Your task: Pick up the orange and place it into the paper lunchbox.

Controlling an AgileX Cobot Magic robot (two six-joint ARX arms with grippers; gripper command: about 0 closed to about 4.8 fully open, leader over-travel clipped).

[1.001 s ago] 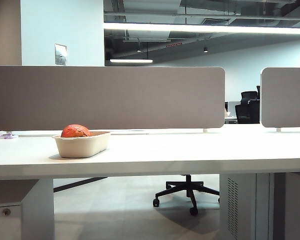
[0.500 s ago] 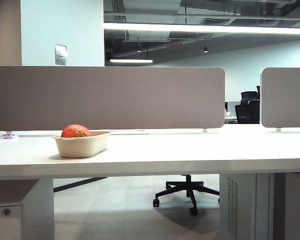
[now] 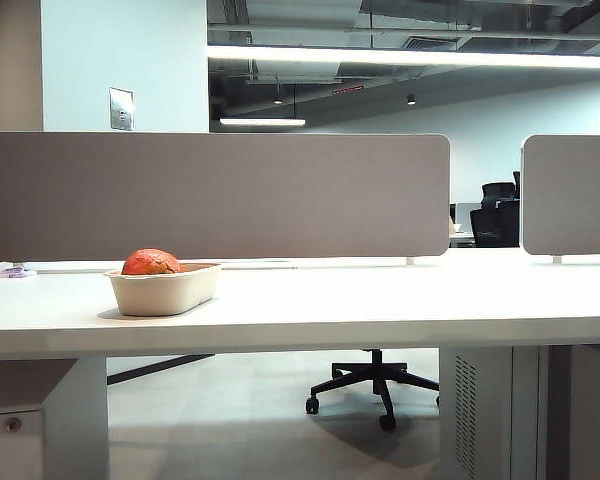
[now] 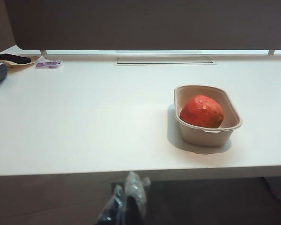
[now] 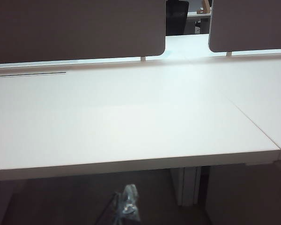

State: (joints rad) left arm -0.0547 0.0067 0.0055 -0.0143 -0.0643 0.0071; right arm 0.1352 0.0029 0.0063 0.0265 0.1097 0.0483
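The orange (image 4: 202, 111) is sitting inside the paper lunchbox (image 4: 210, 136) at the exterior view's lower left, so the task looks done; both the left gripper (image 4: 126, 206) and right gripper (image 5: 125, 206) are hanging closed and empty off the table's near edge.

The orange (image 3: 151, 262) sits in the paper lunchbox (image 3: 165, 290) on the table's (image 3: 380, 300) left part — both claws back off its near edge.

Grey partition panels (image 3: 215, 195) back a white desk (image 3: 380, 300) under ceiling strip lights (image 3: 410, 57).
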